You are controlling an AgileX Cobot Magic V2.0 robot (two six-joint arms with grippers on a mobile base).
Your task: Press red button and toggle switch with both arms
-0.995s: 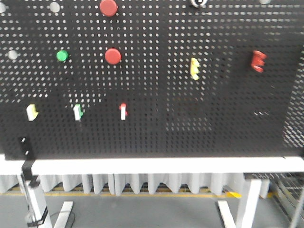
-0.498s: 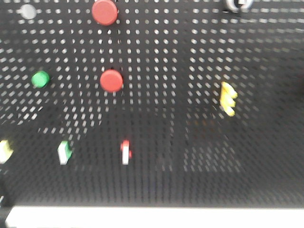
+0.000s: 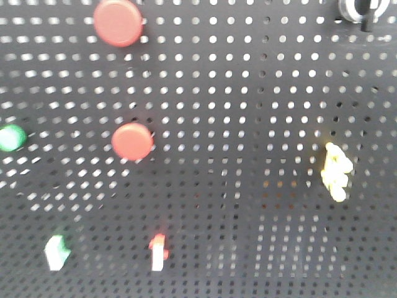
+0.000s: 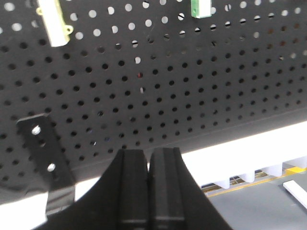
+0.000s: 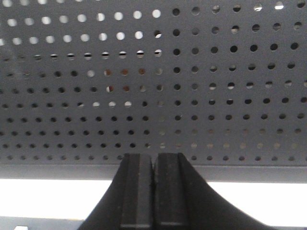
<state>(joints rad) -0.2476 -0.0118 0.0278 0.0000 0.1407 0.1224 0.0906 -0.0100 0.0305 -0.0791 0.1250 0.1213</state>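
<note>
Close against a black pegboard (image 3: 248,87), with the front view soft and a little blurred. High on the left, the upper red button (image 3: 118,23); below it and slightly to the right, the lower red button (image 3: 132,141), both round caps standing proud of the board. At the left edge, about level with the lower cap, a green button (image 3: 11,137), partly cropped. In the top right corner, well apart from both red caps, the toggle switch (image 3: 358,9): silver-white collar mostly cut off by the frame, black lever seemingly pointing down. Right of centre, lower than the switch, a yellow clip (image 3: 336,172). Along the bottom, a green rocker (image 3: 56,252) on the left and a red rocker (image 3: 158,251) near it, almost straight under the lower red button. From the left wrist: left gripper (image 4: 148,155) with fingers pressed flat together and nothing between them, pointed at the board's lowest rows just above a white ledge (image 4: 240,148). Up in that view's corners, a yellow rocker (image 4: 53,21) on the left and the green rocker on the right; at lower left, a black bracket (image 4: 41,148) fixed to the board. From the right wrist: right gripper (image 5: 153,158) likewise closed tight and empty, facing plain perforated board with the bright ledge below.
</note>
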